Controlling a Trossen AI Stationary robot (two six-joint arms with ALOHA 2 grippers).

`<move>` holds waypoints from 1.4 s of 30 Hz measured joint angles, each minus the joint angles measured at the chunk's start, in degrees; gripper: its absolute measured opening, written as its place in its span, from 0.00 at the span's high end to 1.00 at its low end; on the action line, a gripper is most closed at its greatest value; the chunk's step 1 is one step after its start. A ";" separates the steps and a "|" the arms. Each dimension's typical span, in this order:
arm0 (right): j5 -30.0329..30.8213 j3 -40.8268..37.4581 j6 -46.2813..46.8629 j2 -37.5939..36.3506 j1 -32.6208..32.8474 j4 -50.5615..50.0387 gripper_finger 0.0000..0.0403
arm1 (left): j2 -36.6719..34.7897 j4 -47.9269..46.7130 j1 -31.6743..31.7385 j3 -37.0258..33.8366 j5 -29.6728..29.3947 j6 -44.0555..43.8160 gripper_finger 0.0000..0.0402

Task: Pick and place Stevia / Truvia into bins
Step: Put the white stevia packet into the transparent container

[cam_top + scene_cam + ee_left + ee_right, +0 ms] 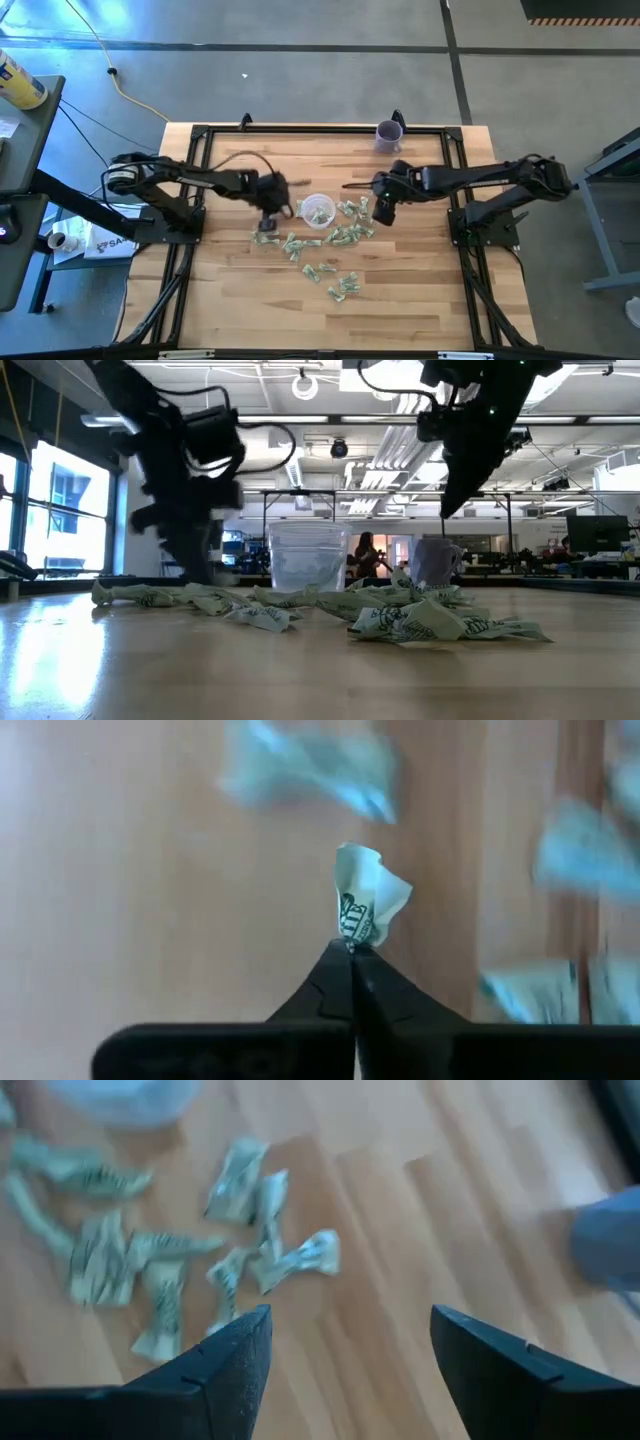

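Several green and white Stevia packets (pixel 335 240) lie scattered on the wooden table around and in front of the round translucent cup (pixel 317 210), which has some packets inside. My left gripper (pixel 266 225) hangs left of the cup and is shut on one crumpled packet (pixel 366 903). My right gripper (pixel 384 212) hovers open to the right of the cup, above the pile's right edge; its wrist view shows loose packets (pixel 270 1250) on the table below. My left gripper pinches one crumpled packet between its two fingertips (pixel 350 960), holding it by its lower end (pixel 355 932). The packet sticks out beyond the fingertips and appears lifted clear of the table.
A purple mug (pixel 389 134) stands near the table's far edge, behind my right arm. A black frame (pixel 196 150) runs round the table. Bare wood lies near the front edge (pixel 300 320) and on the left side.
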 joint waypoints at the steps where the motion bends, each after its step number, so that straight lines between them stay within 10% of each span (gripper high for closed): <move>1: 1.12 0.00 0.54 -0.91 -0.01 0.00 0.38 | -0.70 -0.35 0.85 1.96 -0.15 -0.21 0.92; 10: 5.31 0.02 0.81 -6.08 -0.28 -1.61 0.49 | -2.46 -4.07 6.12 20.11 11.93 7.89 0.94; 20: 4.86 0.02 -0.94 -5.80 -0.65 -3.77 0.49 | 10.00 -1.07 2.21 21.97 24.61 3.33 0.88; 32: 5.99 0.00 -5.58 -5.77 -0.65 -5.27 0.44 | 5.34 -22.69 2.40 30.20 3.51 -4.95 0.41; 42: 8.00 -0.02 -6.47 -5.77 -0.69 -7.14 0.45 | 6.40 -14.77 3.07 18.36 6.69 -25.52 0.42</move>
